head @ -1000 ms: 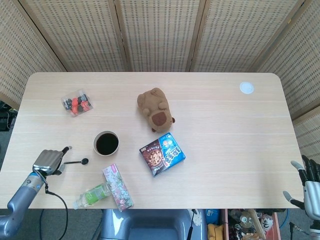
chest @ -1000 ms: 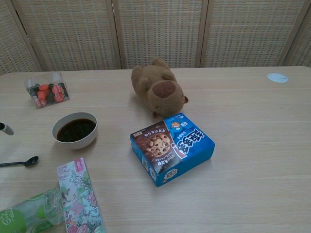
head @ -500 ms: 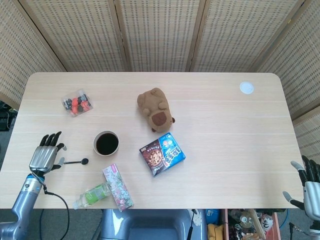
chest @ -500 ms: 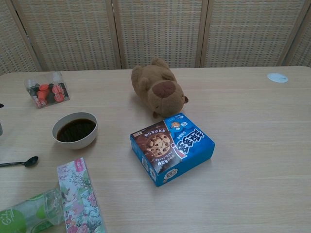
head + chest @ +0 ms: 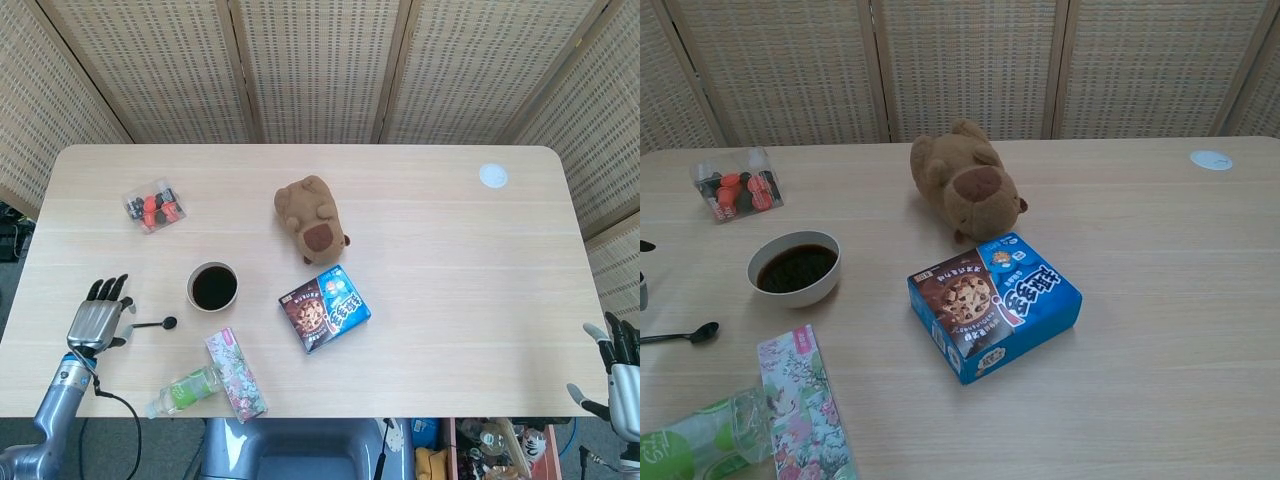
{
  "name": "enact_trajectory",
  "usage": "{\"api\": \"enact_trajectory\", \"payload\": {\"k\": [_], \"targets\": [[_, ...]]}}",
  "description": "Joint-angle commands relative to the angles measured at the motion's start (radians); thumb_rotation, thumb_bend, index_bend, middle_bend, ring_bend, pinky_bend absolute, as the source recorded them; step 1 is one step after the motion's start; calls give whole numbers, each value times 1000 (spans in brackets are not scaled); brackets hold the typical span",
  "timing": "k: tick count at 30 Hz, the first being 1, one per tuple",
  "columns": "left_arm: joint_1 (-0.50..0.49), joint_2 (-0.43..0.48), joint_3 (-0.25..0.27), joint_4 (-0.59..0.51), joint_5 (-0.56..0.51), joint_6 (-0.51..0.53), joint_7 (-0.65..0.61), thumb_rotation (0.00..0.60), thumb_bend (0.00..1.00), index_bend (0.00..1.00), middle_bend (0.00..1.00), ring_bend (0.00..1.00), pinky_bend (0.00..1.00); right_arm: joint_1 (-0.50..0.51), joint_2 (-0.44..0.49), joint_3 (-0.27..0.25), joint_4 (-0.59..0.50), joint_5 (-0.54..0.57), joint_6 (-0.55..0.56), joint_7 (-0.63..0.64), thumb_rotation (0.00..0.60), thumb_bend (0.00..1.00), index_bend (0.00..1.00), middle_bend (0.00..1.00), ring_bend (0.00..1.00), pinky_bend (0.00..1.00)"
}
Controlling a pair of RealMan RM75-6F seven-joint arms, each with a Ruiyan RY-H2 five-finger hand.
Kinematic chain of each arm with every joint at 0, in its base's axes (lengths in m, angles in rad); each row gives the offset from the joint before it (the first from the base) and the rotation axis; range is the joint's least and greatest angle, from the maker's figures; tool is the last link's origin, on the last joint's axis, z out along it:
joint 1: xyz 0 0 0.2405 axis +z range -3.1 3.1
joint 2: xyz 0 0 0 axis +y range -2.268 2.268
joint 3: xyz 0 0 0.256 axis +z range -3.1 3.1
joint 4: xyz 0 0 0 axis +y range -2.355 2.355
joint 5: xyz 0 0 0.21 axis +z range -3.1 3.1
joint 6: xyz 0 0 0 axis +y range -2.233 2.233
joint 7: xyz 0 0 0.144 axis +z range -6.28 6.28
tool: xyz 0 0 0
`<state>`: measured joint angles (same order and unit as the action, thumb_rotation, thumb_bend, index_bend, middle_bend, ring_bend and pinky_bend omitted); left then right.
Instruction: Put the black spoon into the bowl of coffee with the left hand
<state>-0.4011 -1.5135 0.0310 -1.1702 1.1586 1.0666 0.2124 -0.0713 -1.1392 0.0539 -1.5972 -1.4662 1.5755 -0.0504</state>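
Slim black plastic spoon (image 5: 153, 324) lies flat on the pale wooden worktop (image 5: 430, 240), just left of the white bowl of dark coffee (image 5: 212, 286). Left hand (image 5: 95, 322) released, fingers spread at the handle end; half a second ago it sat slightly higher. Grasp not yet made.

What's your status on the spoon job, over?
Left hand open, at spoon handle. Right hand open, idle. Black spoon flat on table, not gripped. Bowl of coffee beside it, path unobstructed.
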Motion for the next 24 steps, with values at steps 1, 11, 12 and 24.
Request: {"api": "enact_trajectory", "payload": {"k": [1, 11, 12, 24], "targets": [[6, -18, -7, 17, 6, -7, -9, 600, 389, 425, 0, 0, 0, -1, 0, 0, 0, 0, 2, 0, 600, 261, 210, 124, 0, 136], [7, -62, -25, 59, 25, -34, -8, 600, 394, 431, 0, 0, 0, -5, 1, 0, 1, 3, 4, 1, 600, 261, 210, 124, 0, 136], [6, -66, -26, 62, 28, -36, -7, 600, 393, 431, 0, 0, 0, -5, 1, 0, 1, 4, 4, 2, 600, 261, 210, 124, 0, 136], [6, -91, -45, 81, 37, -58, 0, 600, 394, 457, 0, 0, 0, -11, 1, 1, 7, 9, 6, 9, 600, 261, 210, 134, 0, 135]]}}
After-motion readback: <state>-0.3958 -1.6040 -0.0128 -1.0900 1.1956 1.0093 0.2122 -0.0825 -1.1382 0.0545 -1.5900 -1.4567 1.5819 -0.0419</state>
